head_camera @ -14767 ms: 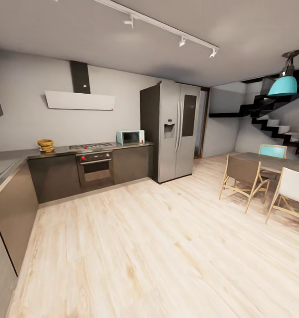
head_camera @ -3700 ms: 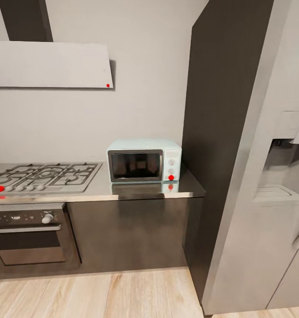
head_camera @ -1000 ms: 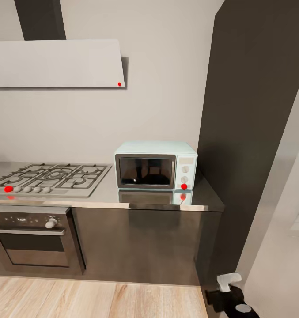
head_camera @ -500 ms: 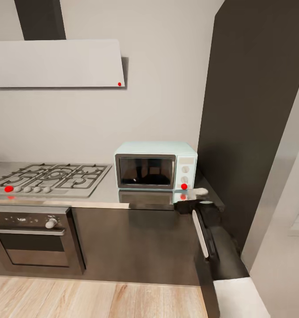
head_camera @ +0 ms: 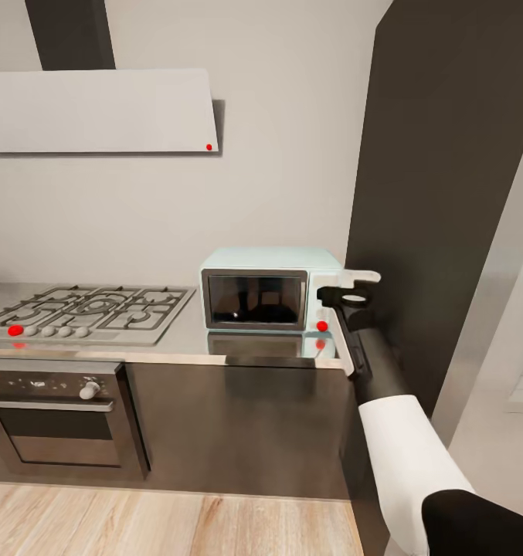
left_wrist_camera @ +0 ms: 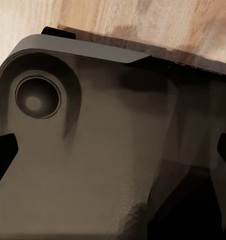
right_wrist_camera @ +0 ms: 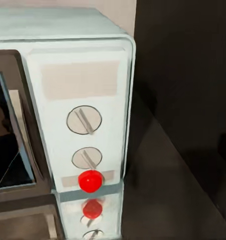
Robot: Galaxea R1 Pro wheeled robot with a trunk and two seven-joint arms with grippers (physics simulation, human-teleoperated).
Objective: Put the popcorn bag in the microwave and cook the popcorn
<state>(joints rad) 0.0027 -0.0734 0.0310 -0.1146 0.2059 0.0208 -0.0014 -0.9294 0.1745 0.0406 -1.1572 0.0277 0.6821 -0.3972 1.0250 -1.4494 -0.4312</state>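
Now | boxy pale-blue microwave (head_camera: pixel 273 288) (glossy countertop (head_camera: pixel 176 344)) | right fingers (head_camera: pixel 352 286) beside it, spread unclear

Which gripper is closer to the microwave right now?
Right. The right gripper is raised beside the microwave, at its control-panel side. The left wrist view looks down on a dark robot part above wooden floor, away from the countertop.

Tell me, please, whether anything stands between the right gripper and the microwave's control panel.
Nothing visible does. The right gripper hangs just in front of the microwave, at its knob side; the right wrist view looks straight at the two knobs and the red button, with no object between.
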